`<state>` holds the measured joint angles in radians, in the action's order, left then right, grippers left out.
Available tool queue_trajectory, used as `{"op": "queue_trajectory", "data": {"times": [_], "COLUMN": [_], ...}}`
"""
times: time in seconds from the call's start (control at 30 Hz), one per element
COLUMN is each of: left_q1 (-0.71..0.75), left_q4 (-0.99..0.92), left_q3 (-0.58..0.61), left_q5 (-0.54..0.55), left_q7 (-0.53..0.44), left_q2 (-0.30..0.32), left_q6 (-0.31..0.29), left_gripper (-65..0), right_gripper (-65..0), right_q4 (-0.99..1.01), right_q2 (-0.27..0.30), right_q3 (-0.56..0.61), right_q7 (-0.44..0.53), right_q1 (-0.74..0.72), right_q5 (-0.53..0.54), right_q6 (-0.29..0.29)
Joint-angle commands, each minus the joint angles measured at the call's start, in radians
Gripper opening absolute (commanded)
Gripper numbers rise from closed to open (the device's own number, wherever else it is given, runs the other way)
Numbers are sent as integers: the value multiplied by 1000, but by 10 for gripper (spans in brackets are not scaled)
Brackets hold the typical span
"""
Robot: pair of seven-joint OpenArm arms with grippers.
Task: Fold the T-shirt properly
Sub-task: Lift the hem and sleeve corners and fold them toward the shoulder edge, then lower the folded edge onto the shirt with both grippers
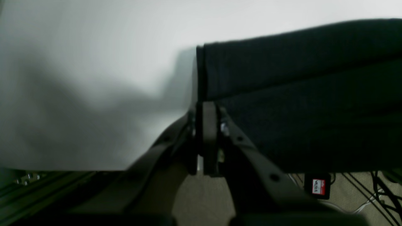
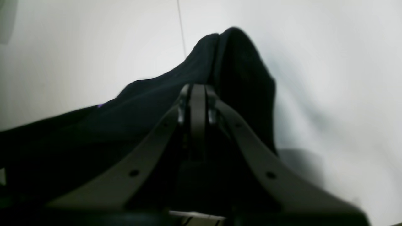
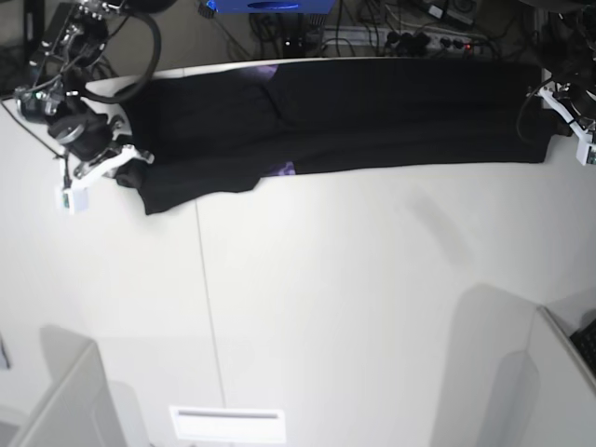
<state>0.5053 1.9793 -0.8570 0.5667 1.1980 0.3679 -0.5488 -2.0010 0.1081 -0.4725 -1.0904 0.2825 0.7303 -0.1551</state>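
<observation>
Both grippers, left (image 1: 207, 108) and right (image 2: 198, 91), pinched on shirt (image 3: 372, 116) ends (stretched flat): keep tension even while folding over.

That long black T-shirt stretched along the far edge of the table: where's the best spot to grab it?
By its two short ends, coming in from outside along its length. The T-shirt lies in a long flat band, so end grips keep it taut. The left pincer and right pincer are shut there.
</observation>
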Motion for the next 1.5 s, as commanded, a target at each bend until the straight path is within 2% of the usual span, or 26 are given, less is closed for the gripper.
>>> {"op": "queue_trajectory", "data": {"times": [0.0, 0.33, 0.43, 0.73, 0.97, 1.43, 1.47], "left_q1": [3, 26, 37, 92, 106, 103, 103], "left_q4": [16, 16, 16, 8, 5, -24, -24], "left_q3": [-11, -11, -8, -3, -1, 29, 28], "left_q5": [2, 0, -1, -4, -6, -6, -6], "left_q7": [-11, -10, -8, -13, -8, -11, -11], "left_q2": [16, 18, 19, 15, 15, 16, 16], "left_q6": [2, 2, 2, 2, 8, 9, 9], "left_gripper": [-650, -650, -650, -650, -650, -650, -650], "right_gripper": [-650, -650, -650, -650, -650, -650, -608], "right_q4": [-17, -17, -17, -10, -2, 82, 82], "right_q2": [6, -5, -35, -35, -9, -9, -9], "right_q3": [-7, -1, -5, 1, 2, -5, -7], "right_q7": [17, 13, 14, 19, 13, 16, 16], "right_q1": [4, 111, 137, 180, 197, 200, 200], "right_q5": [24, 39, 38, 28, 28, 28, 28], "right_q6": [-1, -1, -1, -1, -1, -1, -1]}}
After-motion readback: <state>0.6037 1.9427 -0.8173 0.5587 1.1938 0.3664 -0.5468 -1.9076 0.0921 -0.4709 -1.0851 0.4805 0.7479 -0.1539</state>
